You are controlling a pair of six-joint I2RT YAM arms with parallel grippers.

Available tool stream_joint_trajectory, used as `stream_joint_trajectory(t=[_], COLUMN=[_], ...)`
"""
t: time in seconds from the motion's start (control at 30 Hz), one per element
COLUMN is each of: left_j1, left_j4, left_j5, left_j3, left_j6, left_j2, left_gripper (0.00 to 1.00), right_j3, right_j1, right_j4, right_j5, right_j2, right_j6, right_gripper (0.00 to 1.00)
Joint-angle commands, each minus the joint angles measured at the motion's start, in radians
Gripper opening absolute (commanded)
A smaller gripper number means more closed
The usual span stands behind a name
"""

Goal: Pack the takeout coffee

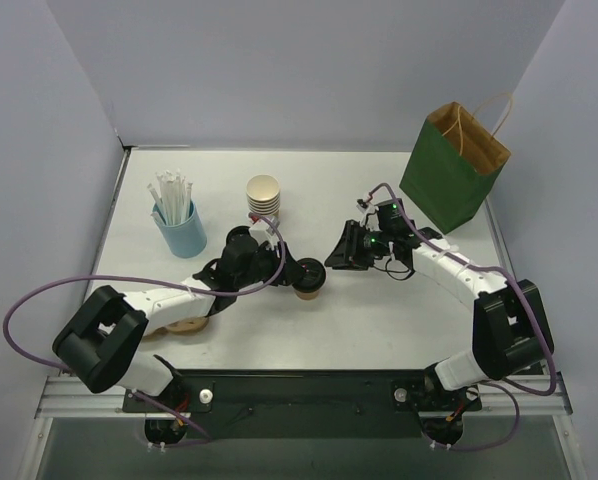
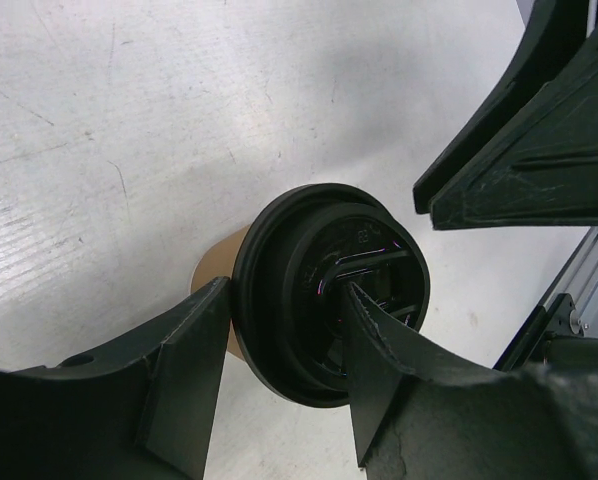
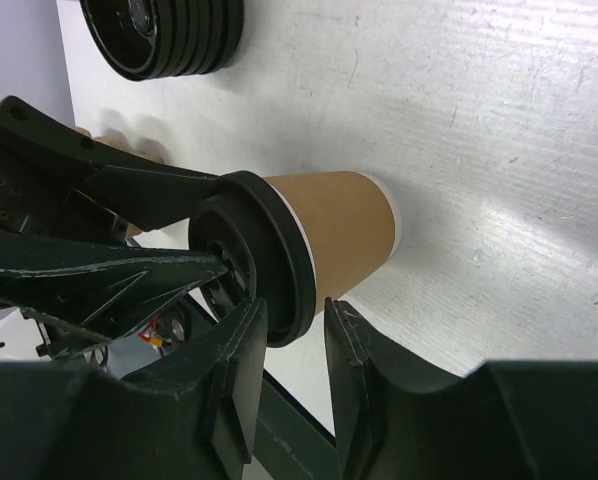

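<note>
Cup mid-table, well apart from bag; left gripper straddles its lid, hold uncertain; right gripper just beside, jaws slightly apart, empty; pick-up step, next needs firm clamp before lifting bagward.

— What does the takeout coffee look like?
— It is a small kraft-brown paper cup with a pale band at its foot. A round black lid with raised rings and a wide rim caps it.
— How does it stand?
— It stands upright on its base, and the lid sits on its mouth.
— And where?
— It is in front of the stack of lidless cups, slightly to that stack's right, near it but apart.
</note>
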Motion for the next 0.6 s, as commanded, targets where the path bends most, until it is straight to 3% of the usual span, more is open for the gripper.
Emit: stream_joint_trajectory(t=[0.0, 0.33, 0.57], left_j1=[0.001, 0.001, 0.0], left_j4=[-0.151, -0.131, -0.117], left_j5=[-0.006, -0.017, -0.044], left_j3=[-0.027, -0.047, -0.07], left_j6=[0.073, 0.069, 0.058], left_j2=[0.064, 0.08, 0.104], left_gripper=[0.55, 0.55, 0.55], right_j3=[0.0, -0.049, -0.194], right_j1=[-0.004, -0.004, -0.007], right_j4=[0.026, 0.074, 0.134], right_j5=[-0.062, -0.028, 0.054], right_j2=[0.026, 0.078, 0.057], right_j6=[-0.019, -0.014, 0.001], right_gripper=[0.31, 0.25, 0.2])
